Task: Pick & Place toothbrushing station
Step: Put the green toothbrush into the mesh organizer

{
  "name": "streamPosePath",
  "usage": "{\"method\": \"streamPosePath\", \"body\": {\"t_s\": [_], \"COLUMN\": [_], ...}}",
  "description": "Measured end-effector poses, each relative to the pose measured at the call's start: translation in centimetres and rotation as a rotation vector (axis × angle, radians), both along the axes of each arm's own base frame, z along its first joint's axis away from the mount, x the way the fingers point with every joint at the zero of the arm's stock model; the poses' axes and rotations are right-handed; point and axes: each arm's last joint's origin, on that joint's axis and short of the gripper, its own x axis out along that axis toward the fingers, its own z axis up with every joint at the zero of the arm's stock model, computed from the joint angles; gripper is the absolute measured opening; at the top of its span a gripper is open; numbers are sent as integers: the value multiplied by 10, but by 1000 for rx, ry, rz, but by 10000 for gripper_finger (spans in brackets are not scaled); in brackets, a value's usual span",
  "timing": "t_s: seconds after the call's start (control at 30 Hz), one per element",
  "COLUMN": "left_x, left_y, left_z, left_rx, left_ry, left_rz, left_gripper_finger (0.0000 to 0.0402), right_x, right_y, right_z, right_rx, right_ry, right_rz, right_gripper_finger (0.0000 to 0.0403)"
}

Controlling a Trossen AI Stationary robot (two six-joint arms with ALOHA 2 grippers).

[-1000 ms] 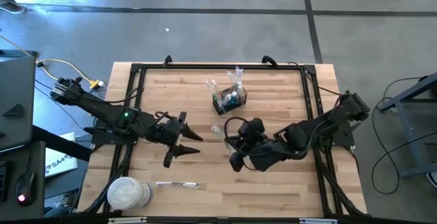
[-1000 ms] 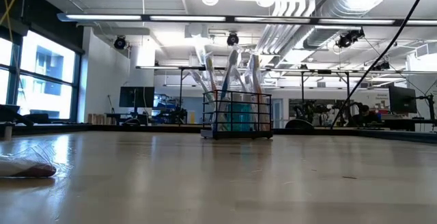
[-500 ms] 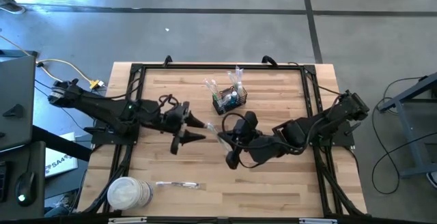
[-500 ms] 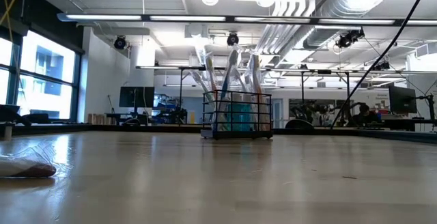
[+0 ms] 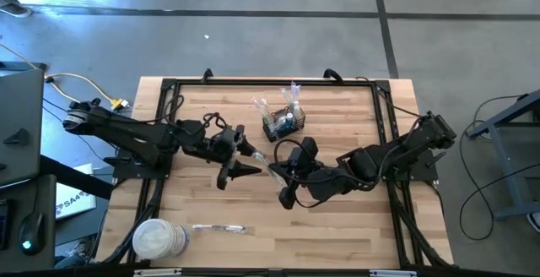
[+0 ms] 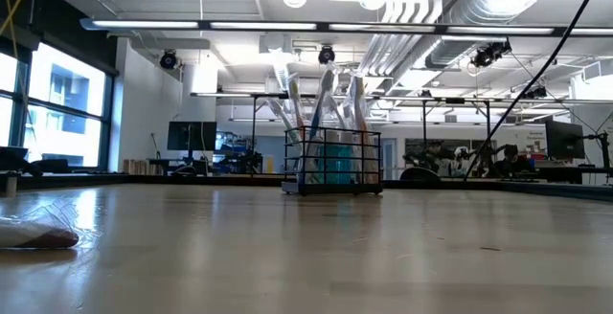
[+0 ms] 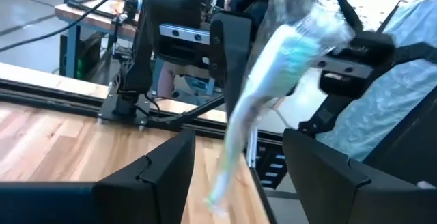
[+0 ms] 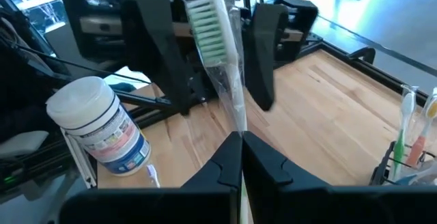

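Note:
My right gripper [image 5: 273,170] is shut on a toothbrush in clear wrap [image 5: 260,159], held above the table's middle. The brush's green-bristled head [image 8: 205,19] reaches between the two fingers of my open left gripper [image 5: 243,162], which stand on either side of it [image 7: 273,80]; I cannot tell whether they touch it. The toothbrushing station, a black wire basket [image 5: 283,123] with several brushes in it, stands on the table farther back [image 6: 333,166]. My right gripper pinches the wrapped toothbrush's handle [image 8: 237,125] between its two fingers. The fingers come from the table's right, slanting slightly down, and lie along the brush. The brush sticks out beyond the fingertips with its head farthest from them, lifted clear of the table.
A round white tub [image 5: 159,239] stands at the near left corner [image 8: 95,128], with another wrapped brush [image 5: 218,228] lying beside it. A black frame [image 5: 169,87] runs around the tabletop. Bare wood shows at the near right.
My left gripper has swung toward the table's right and far side, up to the toothbrush, so that its fingers now flank the brush's head. My right gripper has rolled a little at the wrist, and the brush has turned with it.

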Motion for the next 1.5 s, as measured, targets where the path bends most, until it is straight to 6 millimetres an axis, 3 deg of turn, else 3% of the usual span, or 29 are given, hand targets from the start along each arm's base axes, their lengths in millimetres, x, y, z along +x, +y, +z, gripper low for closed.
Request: {"method": "streamPosePath", "body": {"t_s": [0.43,0.83,1.17,1.5], "left_x": [8,19,18,18], "left_y": [1,-1,-1,-1], "left_z": [5,-4,2,0], "left_rx": [107,118,192,264], "left_ry": [-131,-103,-186,-180], "left_rz": [18,17,33,35], "left_gripper_finger": [222,209,157,63], "right_x": [0,2,3,3], "right_y": [0,-5,-7,-7], "right_z": [0,-1,-2,-2], "right_rx": [0,12,8,-9], "right_ry": [2,17,25,32], "right_rz": [0,13,20,24], "right_gripper_finger": [3,3,3,3]}}
